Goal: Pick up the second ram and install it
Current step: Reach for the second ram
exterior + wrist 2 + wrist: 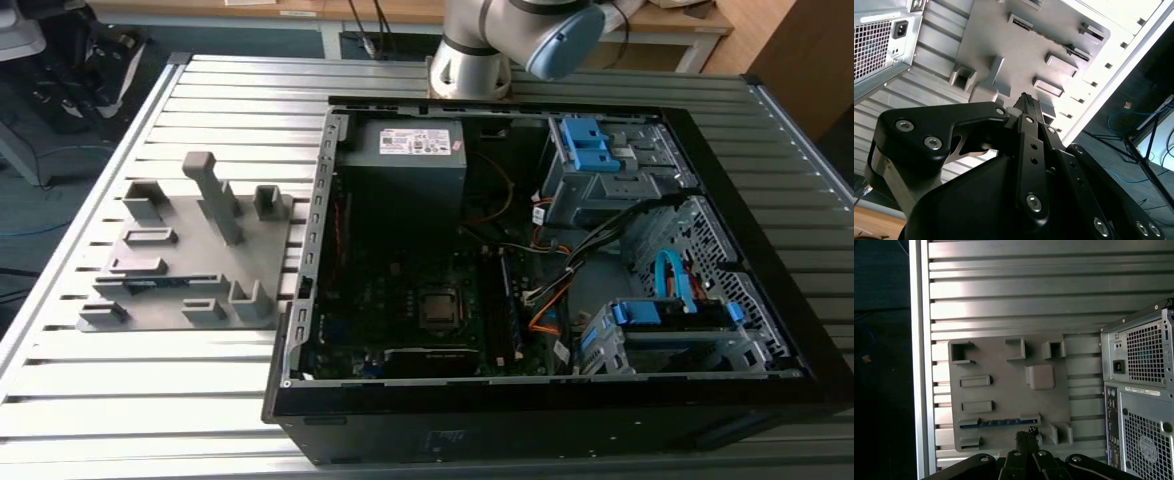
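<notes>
One ram [999,422] lying in grey holder [1004,390] long slot — claw [1026,433] well clear, pressed together.

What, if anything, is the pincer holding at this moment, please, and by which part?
Nothing, it seems: the pincer hangs bare above the grey holder, where the second ram lies in its slot.

Light: even and diffuse, with soft-edged shadows beside the holder block [187,285] posts in the exterior view.
Glare: bright bands across the ribbed metal worktop [1004,290] in the first wrist view; far rim washed out white in the second wrist view.
Shadow: computer case [534,400] interior dim; floor [884,390] near black.
Claw [1026,100]: housing underexposed, small highlights on the bolts.
</notes>
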Robot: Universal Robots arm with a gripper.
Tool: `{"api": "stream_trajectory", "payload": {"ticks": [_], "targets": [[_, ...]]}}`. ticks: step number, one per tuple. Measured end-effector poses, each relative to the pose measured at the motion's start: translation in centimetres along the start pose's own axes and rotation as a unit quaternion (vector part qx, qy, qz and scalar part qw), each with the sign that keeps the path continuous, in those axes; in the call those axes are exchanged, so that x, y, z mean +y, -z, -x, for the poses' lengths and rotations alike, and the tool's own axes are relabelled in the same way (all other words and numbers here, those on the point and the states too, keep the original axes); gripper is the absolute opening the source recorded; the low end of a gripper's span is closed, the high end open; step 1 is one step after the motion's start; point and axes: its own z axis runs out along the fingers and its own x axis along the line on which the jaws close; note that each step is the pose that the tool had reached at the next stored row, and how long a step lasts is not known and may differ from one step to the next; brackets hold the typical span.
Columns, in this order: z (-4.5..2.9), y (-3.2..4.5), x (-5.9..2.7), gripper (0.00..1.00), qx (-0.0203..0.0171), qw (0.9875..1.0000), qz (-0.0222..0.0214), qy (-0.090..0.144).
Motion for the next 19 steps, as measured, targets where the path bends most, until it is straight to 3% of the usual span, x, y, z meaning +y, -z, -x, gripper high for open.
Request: {"api": "stream_trajectory", "payload": {"ticks": [19], "targets": [[-1.66, -0.86, -0.31, 0.1, 0.0001, 1.0, 0.0, 0.0]]}}
